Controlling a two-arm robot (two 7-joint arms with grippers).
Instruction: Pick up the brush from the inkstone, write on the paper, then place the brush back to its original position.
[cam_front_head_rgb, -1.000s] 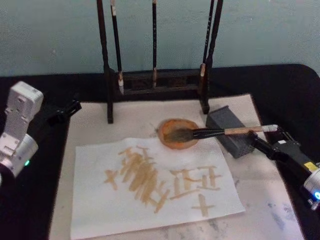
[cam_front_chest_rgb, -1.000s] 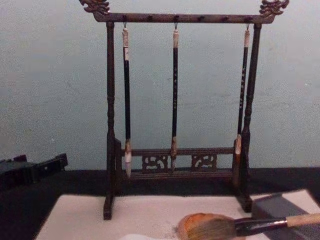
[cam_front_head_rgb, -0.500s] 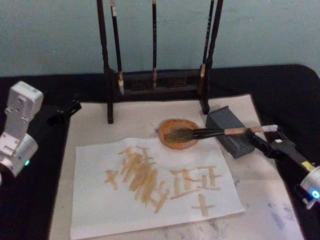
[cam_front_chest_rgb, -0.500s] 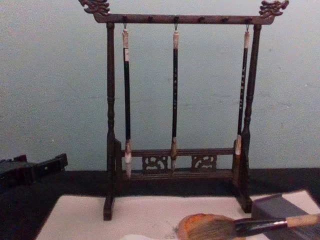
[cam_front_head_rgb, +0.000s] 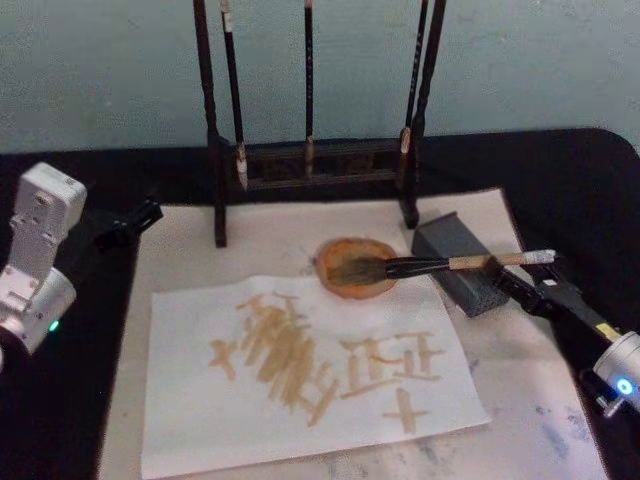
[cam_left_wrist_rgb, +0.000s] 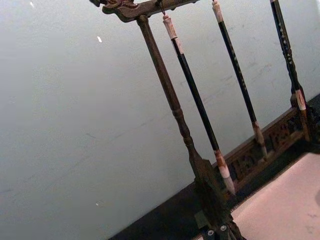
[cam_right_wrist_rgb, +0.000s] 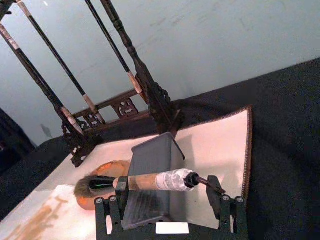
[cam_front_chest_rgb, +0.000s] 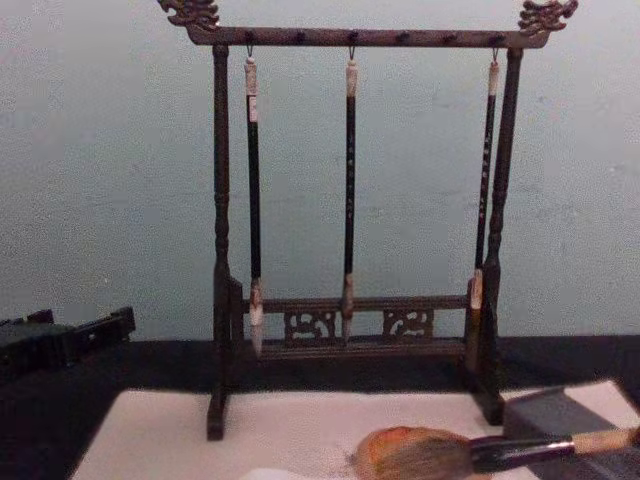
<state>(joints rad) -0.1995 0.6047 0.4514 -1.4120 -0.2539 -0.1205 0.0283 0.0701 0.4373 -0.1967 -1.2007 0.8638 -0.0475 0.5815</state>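
Note:
The brush (cam_front_head_rgb: 440, 264) lies flat, its bushy grey-brown head resting in the round orange inkstone (cam_front_head_rgb: 340, 286) and its tan handle across a grey block (cam_front_head_rgb: 468, 288). My right gripper (cam_front_head_rgb: 528, 279) is open at the handle's taped end. In the right wrist view its fingers (cam_right_wrist_rgb: 107, 206) stand on either side of the brush (cam_right_wrist_rgb: 150, 181) without closing on it. The white paper (cam_front_head_rgb: 180, 420), covered in tan strokes, lies in front of the inkstone. My left gripper (cam_front_head_rgb: 128, 222) is parked at the table's left edge, away from all of this.
A dark wooden rack (cam_front_head_rgb: 214, 150) with three slim hanging brushes stands behind the inkstone. A beige felt mat (cam_front_head_rgb: 540, 400) lies under everything on a black cloth. The chest view shows the rack (cam_front_chest_rgb: 222, 250), the inkstone (cam_front_chest_rgb: 400, 442) and the brush head (cam_front_chest_rgb: 425, 458).
My right arm has barely moved, its gripper still open around the brush handle. The brush has stayed on the inkstone and block. The left arm has not moved.

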